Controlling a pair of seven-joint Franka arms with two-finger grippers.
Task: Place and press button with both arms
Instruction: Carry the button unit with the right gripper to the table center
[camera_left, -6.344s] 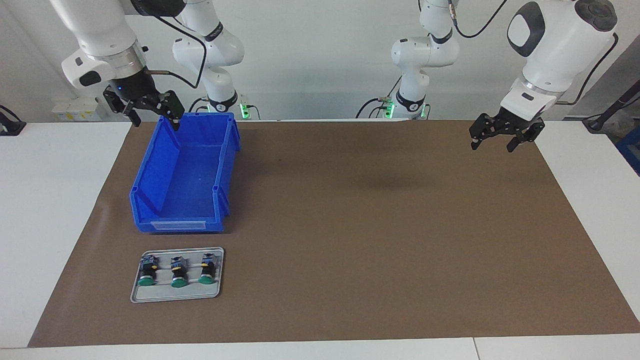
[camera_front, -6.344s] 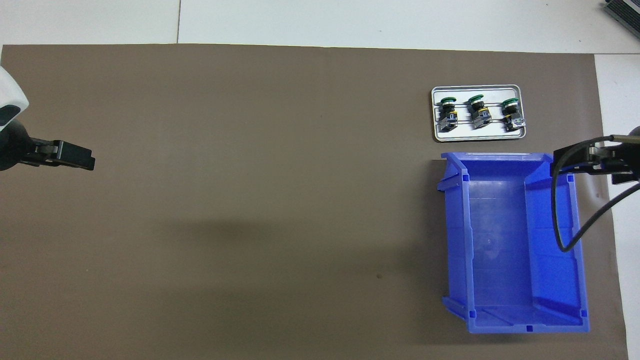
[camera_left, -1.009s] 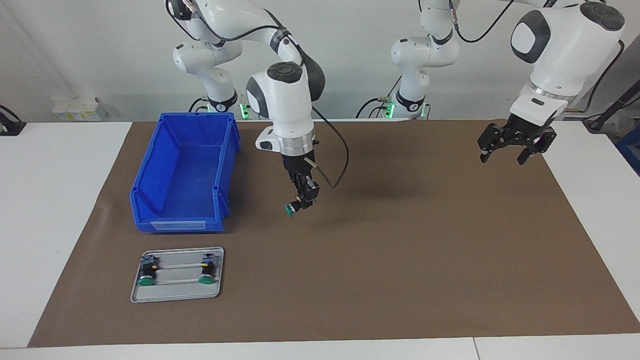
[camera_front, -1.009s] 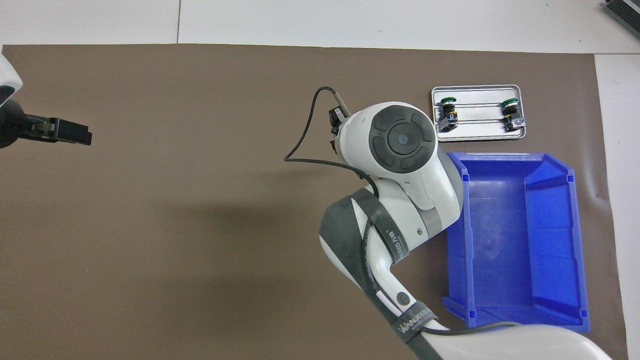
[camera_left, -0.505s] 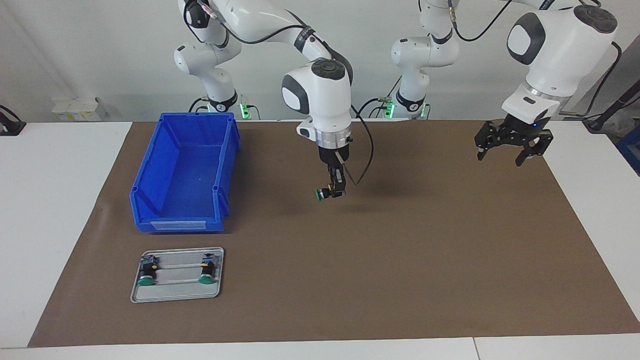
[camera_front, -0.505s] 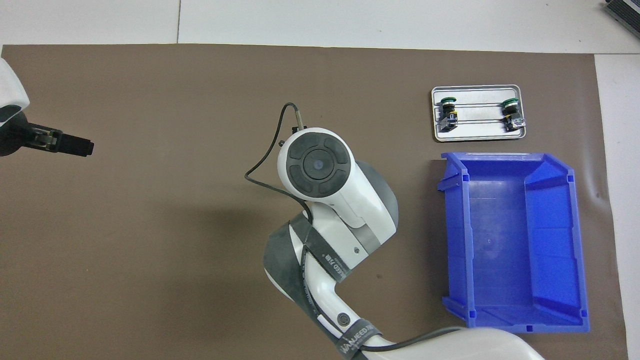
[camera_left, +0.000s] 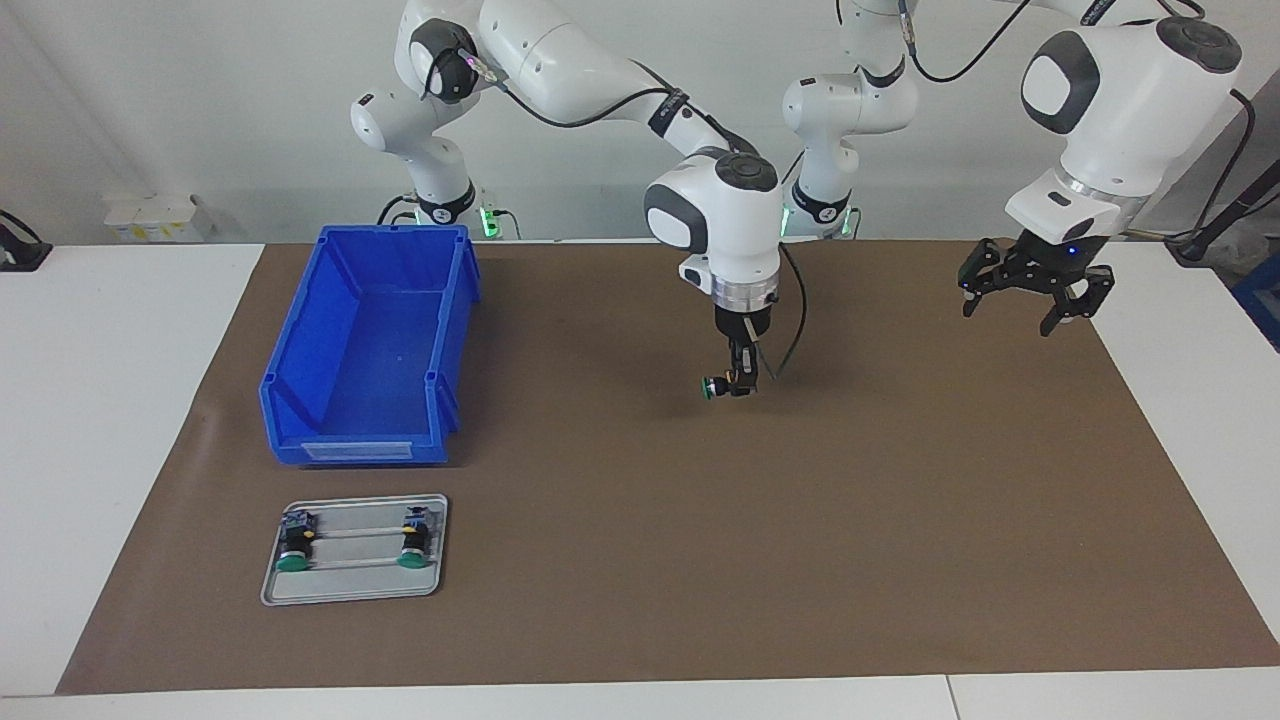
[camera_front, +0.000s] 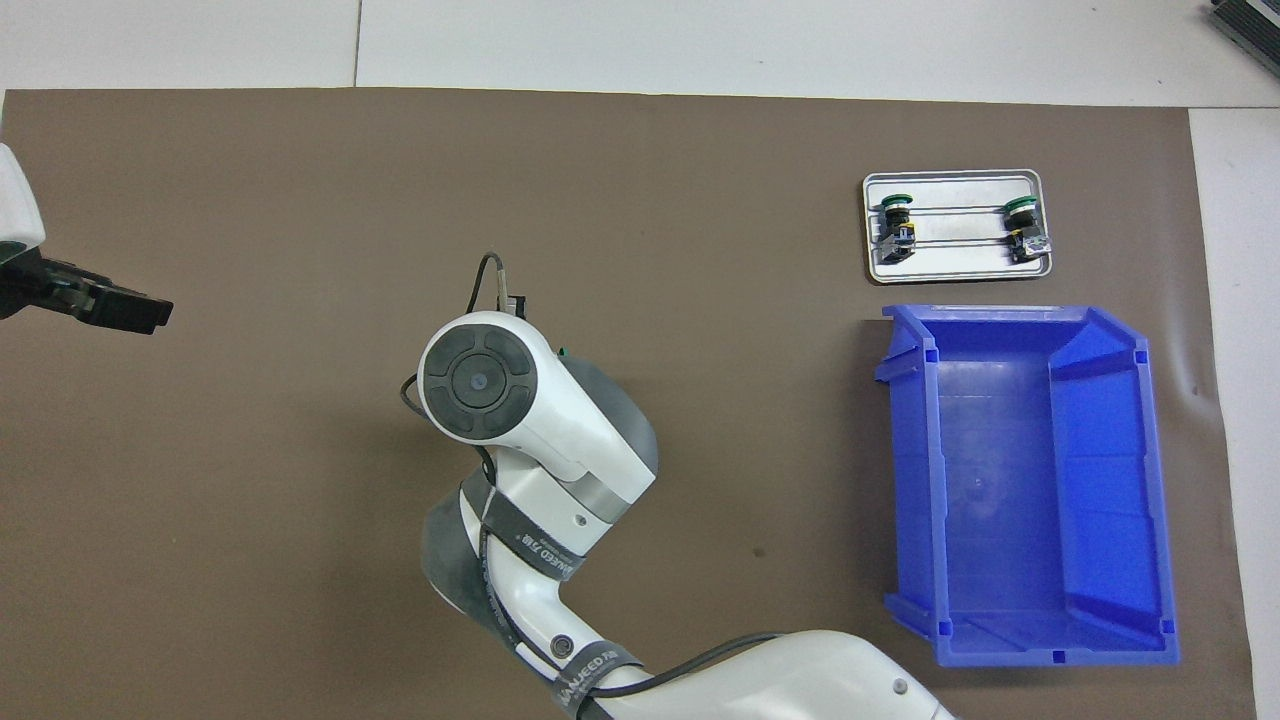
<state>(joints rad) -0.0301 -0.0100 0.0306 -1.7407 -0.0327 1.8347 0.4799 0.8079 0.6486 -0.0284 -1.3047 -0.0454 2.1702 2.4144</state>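
Right gripper (camera_left: 738, 383) clamped on the button (camera_left: 716, 387), held in the air over the mat's (camera_left: 700, 520) middle. Left gripper (camera_left: 1035, 283) waits over the mat's edge at its own end, jaws apart. Two more buttons (camera_left: 292, 548) lie in the tray (camera_left: 350, 592).

I count three buttons: one (camera_left: 716, 387) in the right end effector (camera_left: 738, 385), two (camera_left: 292, 545) (camera_left: 412, 540) on one tray (camera_left: 352, 590); one bin (camera_left: 370, 340); two arms (camera_left: 600, 80) (camera_left: 1120, 100).
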